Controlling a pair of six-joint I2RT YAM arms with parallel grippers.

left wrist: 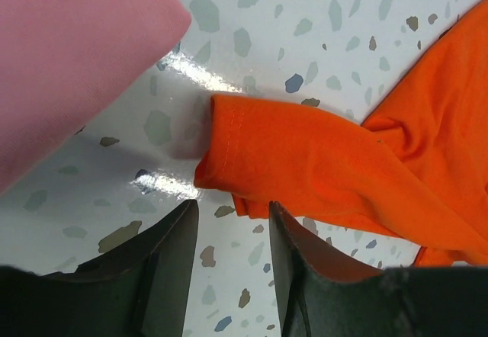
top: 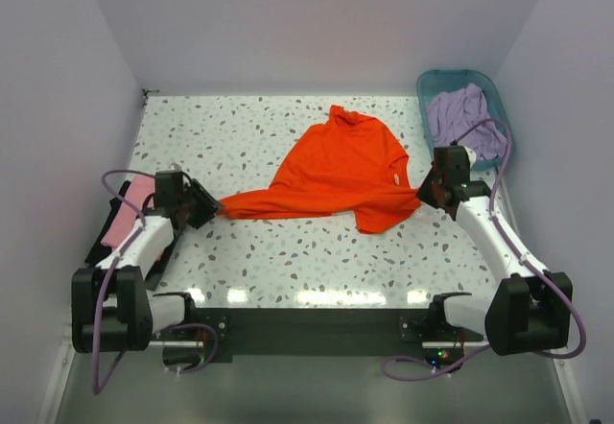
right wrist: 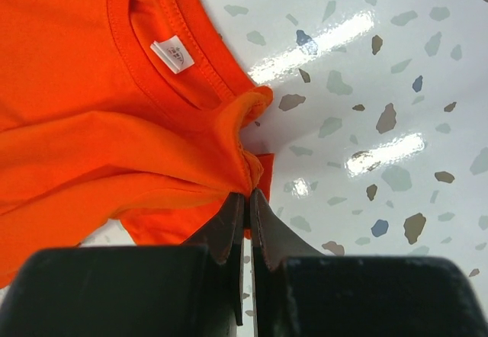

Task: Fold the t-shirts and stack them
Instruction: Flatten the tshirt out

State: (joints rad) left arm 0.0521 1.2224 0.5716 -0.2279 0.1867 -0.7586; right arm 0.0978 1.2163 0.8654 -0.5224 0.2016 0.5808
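An orange t-shirt (top: 336, 170) lies spread on the speckled table, one bottom hem corner stretched toward the left. My left gripper (top: 213, 206) is open just short of that hem corner, its fingertips (left wrist: 183, 223) apart with only table between them. My right gripper (right wrist: 248, 196) is shut on a bunched fold of the orange shirt by the collar, near the white neck label (right wrist: 171, 55). A pink t-shirt (top: 129, 208) lies folded at the left edge on a black one (top: 106, 242). A lavender t-shirt (top: 465, 117) sits in the basket.
The teal plastic basket (top: 429, 85) stands at the back right corner. White walls close in on three sides. The pink shirt (left wrist: 69, 55) lies close beside the left gripper.
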